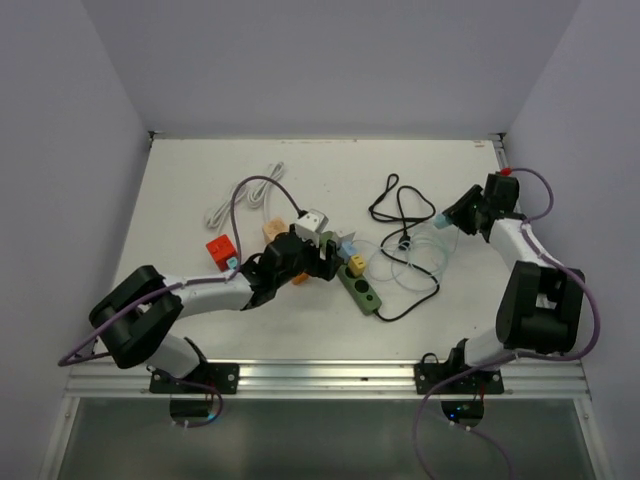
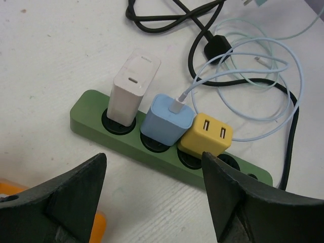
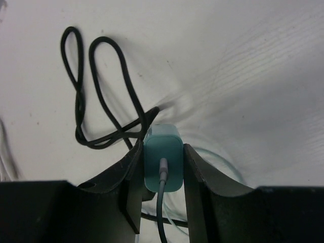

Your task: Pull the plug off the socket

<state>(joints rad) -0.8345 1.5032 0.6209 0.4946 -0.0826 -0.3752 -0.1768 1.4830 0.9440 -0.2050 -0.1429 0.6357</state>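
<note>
A green socket strip [image 2: 91, 114] lies on the white table with a white plug [image 2: 130, 91], a blue plug [image 2: 164, 121] and a yellow plug [image 2: 207, 136] seated side by side. My left gripper [image 2: 154, 169] hovers just in front of the strip, open, with nothing between its dark fingers [image 2: 238, 197]. From above, the left gripper [image 1: 325, 258] sits over the strip's [image 1: 362, 292] far end. Off to the right, my right gripper [image 3: 162, 167] is shut on a teal plug [image 3: 163, 159], held clear of the strip, its cable trailing back toward the wrist. The top view shows the right gripper [image 1: 447, 218] far from the strip.
A black cable [image 1: 395, 205] loops between the arms, and a pale blue cable [image 1: 415, 262] coils beside the strip. A red block [image 1: 221, 248], an orange piece [image 1: 272, 230] and a white cable [image 1: 245, 195] lie left of the strip. White walls close in the table.
</note>
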